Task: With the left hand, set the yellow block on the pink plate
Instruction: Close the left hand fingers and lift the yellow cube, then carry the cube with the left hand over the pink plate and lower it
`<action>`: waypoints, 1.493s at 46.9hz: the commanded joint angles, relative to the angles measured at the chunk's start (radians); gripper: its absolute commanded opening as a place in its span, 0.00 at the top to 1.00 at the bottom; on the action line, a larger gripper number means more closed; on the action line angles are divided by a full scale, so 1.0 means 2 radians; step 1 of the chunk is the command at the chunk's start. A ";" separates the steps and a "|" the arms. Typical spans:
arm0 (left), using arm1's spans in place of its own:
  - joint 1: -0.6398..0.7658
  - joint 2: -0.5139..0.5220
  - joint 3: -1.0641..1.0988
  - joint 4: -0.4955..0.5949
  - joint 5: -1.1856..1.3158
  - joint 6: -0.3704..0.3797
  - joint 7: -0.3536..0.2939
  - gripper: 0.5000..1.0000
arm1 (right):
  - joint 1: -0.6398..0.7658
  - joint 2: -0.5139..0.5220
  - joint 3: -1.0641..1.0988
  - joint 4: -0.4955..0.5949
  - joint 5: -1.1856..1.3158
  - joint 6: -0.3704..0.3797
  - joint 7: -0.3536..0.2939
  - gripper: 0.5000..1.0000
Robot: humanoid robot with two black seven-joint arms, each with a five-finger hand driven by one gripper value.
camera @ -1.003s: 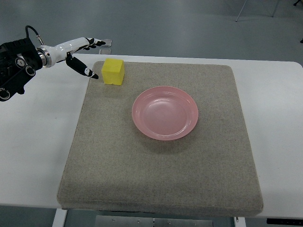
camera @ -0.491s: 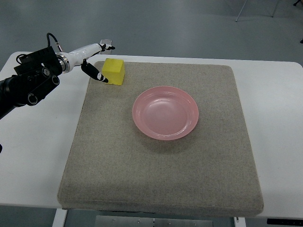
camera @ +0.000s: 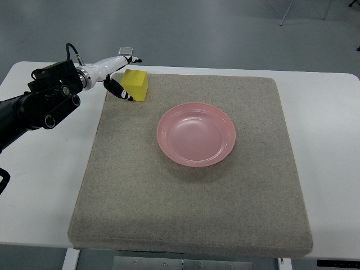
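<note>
1. Presently, the left hand is at the far-left corner of the grey mat, its arm entering from the left edge over the white table.
2. Its fingers are spread wide around the left side of the yellow block: the thumb is low against the block's left face, and the other fingers reach over its far edge. Whether they press on the block cannot be told; the block rests on the mat.
3. The yellow block sits at the mat's far-left corner, upright, apart from the plate.
4. The pink plate lies near the mat's centre, to the right of and nearer than the block.
</note>
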 commanded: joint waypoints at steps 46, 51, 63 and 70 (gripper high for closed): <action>-0.021 0.038 -0.002 -0.033 0.034 -0.009 0.001 0.89 | 0.000 0.000 0.000 0.000 0.000 0.000 0.000 0.15; -0.028 0.074 -0.008 -0.083 0.027 -0.023 0.000 0.90 | 0.000 0.000 0.000 0.001 0.000 0.000 0.000 0.15; -0.018 0.129 -0.033 -0.223 0.022 -0.090 -0.002 0.97 | 0.000 0.000 0.000 0.000 0.000 0.000 0.000 0.15; -0.005 0.155 -0.033 -0.310 0.012 -0.102 -0.016 0.97 | 0.000 0.000 0.000 0.000 0.000 0.000 0.000 0.15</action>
